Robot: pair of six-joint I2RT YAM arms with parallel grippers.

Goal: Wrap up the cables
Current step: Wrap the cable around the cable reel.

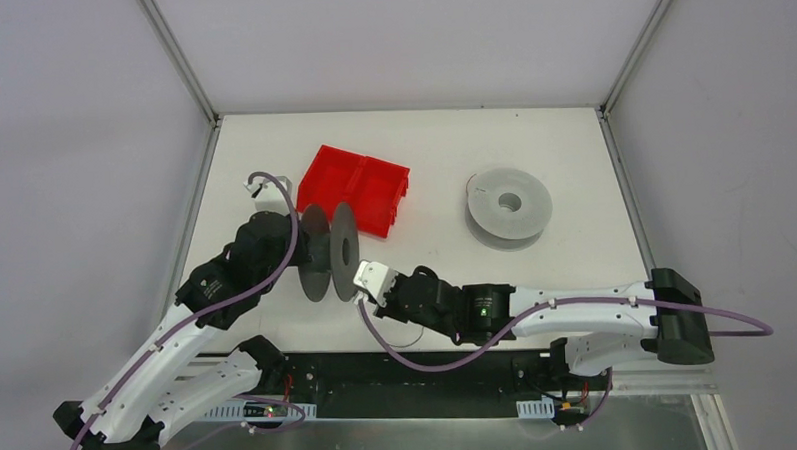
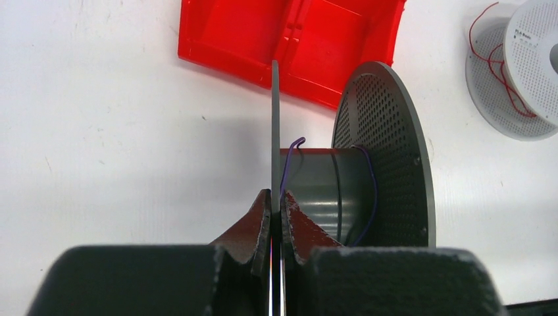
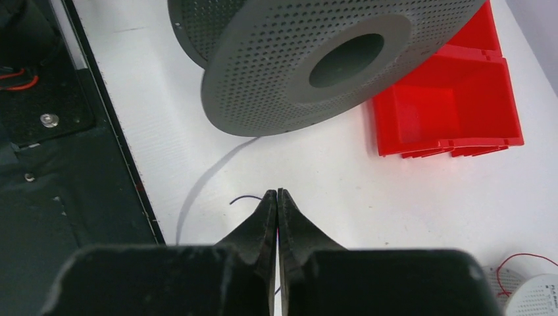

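Right gripper (image 1: 360,286), frame centre, closed beside the dark spool (image 1: 332,249); left gripper (image 1: 301,246) clamps its left flange (image 1: 316,258). Left wrist: cable (image 2: 374,191) loops the hub (image 2: 322,191), centre-right. Right wrist: you pinch the cable tail, spool directly above.

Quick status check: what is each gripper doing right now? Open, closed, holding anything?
Left gripper: closed on the thin near flange of the dark grey spool.
Right gripper: closed, apparently pinching a thin purple cable at its tips.

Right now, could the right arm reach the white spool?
Probably yes: bare table lies between it and the spool, though its shut pincer seems to pinch a purple wire.
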